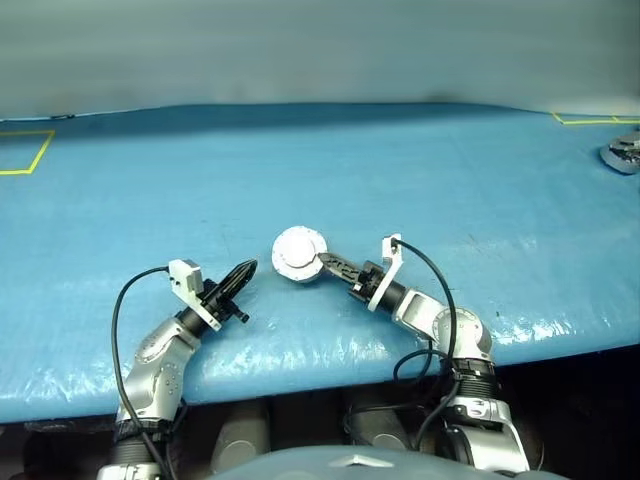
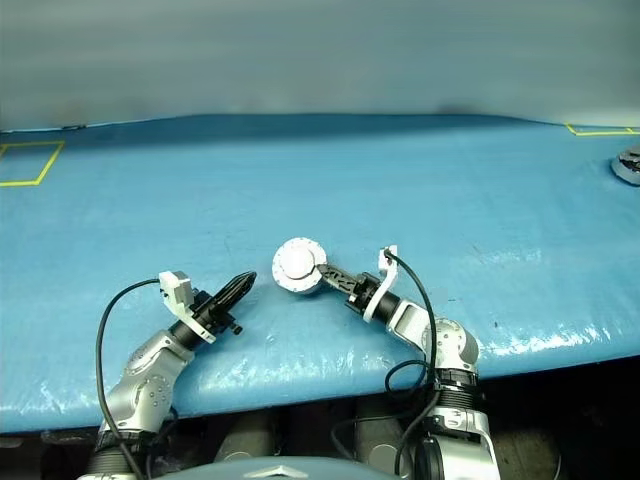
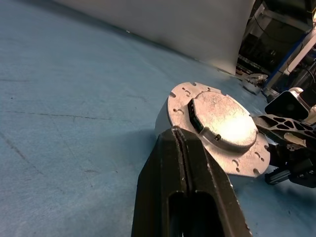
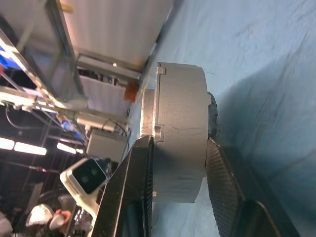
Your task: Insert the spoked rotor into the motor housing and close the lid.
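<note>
Housing: short round silver cup just above the blue-covered bench, seen side-on in the right wrist view. It sits between the two black fingers of the right gripper, one finger on the flanged upper edge and the other under the base. The fingers appear to press the metal, though actual contact is hard to confirm from this angle.

Lid: round grey disc, closed flat on top of the housing. Plain outer face up, raised round middle, small holes around the rim, a dark notch at one side of the middle. In the head views it reads as a pale round cap directly at the tip of the right gripper.

Right gripper: clamped across the housing from the side, pointing inward across the bench toward the left gripper.

Left gripper: fingers pressed together with no gap, empty. Its tip points at the lid and stands just short of the housing, apart from it. The closed housing lies between the two gripper tips, nearer the right one.

Rotor: not visible with the lid closed; whether it sits inside cannot be told.

Other item: a small silver metal part lies well away from both grippers, at the far right edge of the bench.
</note>
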You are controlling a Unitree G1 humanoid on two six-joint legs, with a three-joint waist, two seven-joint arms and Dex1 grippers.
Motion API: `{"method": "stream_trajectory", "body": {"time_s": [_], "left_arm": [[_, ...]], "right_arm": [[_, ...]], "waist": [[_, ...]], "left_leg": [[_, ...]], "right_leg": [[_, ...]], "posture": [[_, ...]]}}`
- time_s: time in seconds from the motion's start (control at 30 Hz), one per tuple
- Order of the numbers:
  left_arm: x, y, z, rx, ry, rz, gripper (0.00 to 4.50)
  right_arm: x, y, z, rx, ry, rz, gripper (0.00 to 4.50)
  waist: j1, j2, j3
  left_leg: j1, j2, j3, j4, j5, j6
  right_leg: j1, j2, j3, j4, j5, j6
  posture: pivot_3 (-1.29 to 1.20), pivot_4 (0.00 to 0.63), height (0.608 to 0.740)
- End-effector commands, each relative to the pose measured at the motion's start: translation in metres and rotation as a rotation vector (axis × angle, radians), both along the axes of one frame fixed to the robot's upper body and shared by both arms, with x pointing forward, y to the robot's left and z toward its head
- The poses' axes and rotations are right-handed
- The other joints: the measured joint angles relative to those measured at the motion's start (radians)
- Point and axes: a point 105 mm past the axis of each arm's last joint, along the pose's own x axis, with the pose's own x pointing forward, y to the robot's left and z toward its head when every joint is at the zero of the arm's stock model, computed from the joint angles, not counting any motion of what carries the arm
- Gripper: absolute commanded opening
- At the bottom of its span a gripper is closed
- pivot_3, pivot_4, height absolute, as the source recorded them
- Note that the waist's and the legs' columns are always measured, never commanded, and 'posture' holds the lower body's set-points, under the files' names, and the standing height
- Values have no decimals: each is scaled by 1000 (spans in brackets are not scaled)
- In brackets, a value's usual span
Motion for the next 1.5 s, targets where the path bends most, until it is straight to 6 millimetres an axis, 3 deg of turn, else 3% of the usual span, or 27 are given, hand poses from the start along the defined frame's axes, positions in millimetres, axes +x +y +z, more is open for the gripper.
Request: {"method": "stream_trajectory", "body": {"time_s": [0.03,0.2,0.33,0.37,0.6,0.83,1.2,1.5], "left_arm": [[3,-2,19,-91,-55,18,1278],[6,-13,30,-219,-55,-4,2962],[7,-23,39,-302,-58,-39,4320],[6,-25,40,-313,-52,-57,4479],[-7,-41,57,-480,-32,-229,4479],[-2,-39,64,-564,-34,-229,4479],[11,-42,55,-544,-1,-189,4479],[8,-60,46,-460,30,-273,4479]], "right_arm": [[7,-1,45,139,-144,-24,1165],[5,1,77,217,-232,-14,1165],[4,5,86,219,-255,-10,1165],[4,6,86,218,-254,-9,1165],[-1,17,76,172,-224,39,1165],[-12,28,72,153,-219,109,1165],[-28,36,76,175,-250,202,1165],[-37,42,78,177,-274,246,1165]], "waist": [[-3,0,0],[-10,1,1],[-12,1,1],[-12,1,1],[-14,1,1],[-13,1,1],[-14,1,1],[-12,1,1]], "left_leg": [[0,0,0,0,0,0],[0,0,0,-1,0,0],[0,0,0,0,0,0],[0,0,0,0,0,0],[-1,0,0,0,0,0],[-1,0,0,0,0,0],[-1,0,-1,0,0,0],[-1,0,-1,1,0,0]], "right_leg": [[0,0,0,0,0,0],[-1,0,0,0,0,0],[-1,0,0,0,0,0],[-1,0,0,0,0,0],[-1,0,0,0,0,0],[0,1,0,0,0,0],[0,1,0,0,0,0],[0,1,0,0,0,0]], "posture": [[0,150,740],[0,150,740],[0,150,740],[0,150,740],[0,150,740],[0,150,740],[0,150,740],[0,150,740]]}}
